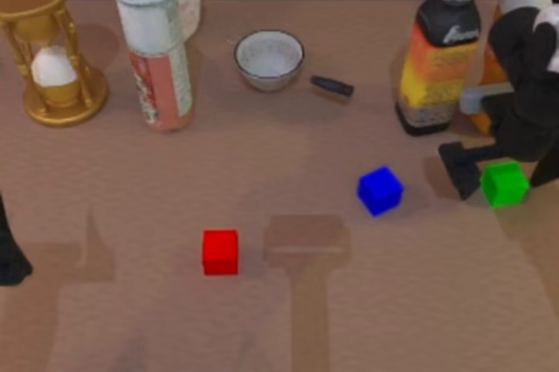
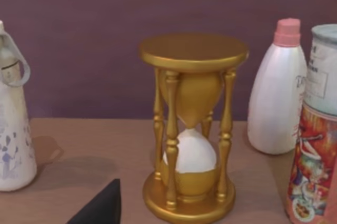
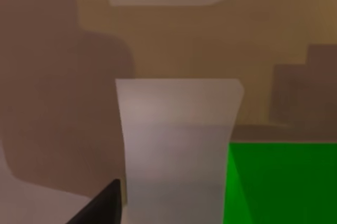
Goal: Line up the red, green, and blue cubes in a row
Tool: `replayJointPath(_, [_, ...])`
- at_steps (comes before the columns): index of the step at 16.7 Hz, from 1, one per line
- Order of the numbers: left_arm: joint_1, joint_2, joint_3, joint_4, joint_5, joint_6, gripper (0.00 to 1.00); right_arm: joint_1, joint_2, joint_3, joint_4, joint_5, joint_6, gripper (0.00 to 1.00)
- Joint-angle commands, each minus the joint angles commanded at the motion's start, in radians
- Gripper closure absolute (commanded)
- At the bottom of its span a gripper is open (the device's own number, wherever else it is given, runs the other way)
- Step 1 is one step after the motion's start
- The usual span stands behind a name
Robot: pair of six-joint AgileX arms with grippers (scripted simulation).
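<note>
the table [image 1: 288, 320] carries tall clutter along its far edge: an hourglass [image 1: 52, 40], a canister [image 1: 155, 49] and a dark sauce bottle [image 1: 441, 53], all well behind the work. below them in scale sits a small white bowl [image 1: 269, 59].

the right gripper [image 1: 489, 175] hangs low at the table's right side, and the green cube [image 1: 504, 184] lies right at it, touching or all but touching the dark finger [image 1: 458, 167] on its left; the wrist view shows the cube's green face close against a pale finger pad [image 3: 176, 150]. whether the claw has closed on the cube i cannot tell, since the far finger is hidden.

from this claw the blue cube [image 1: 380, 190] lies near, to the left, and the red cube [image 1: 220, 251] farther left and a little nearer the front edge. the row most likely runs leftward, so the right arm is the nearer one for green.

the left gripper [image 1: 10, 258] is parked at the left edge, well apart from every cube.
</note>
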State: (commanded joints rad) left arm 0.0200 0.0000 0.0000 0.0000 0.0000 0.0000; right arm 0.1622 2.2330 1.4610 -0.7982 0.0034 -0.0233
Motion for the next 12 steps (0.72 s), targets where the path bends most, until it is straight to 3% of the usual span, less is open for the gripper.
replayJointPath(4, [0.0, 0.0, 0.0, 0.0, 0.0, 0.0, 0.0, 0.0, 0.001, -0.001, 0.001, 0.0, 0.0, 0.0])
replayJointPath(12, [0.0, 0.0, 0.0, 0.0, 0.0, 0.0, 0.0, 0.0, 0.001, -0.001, 0.001, 0.0, 0.0, 0.6])
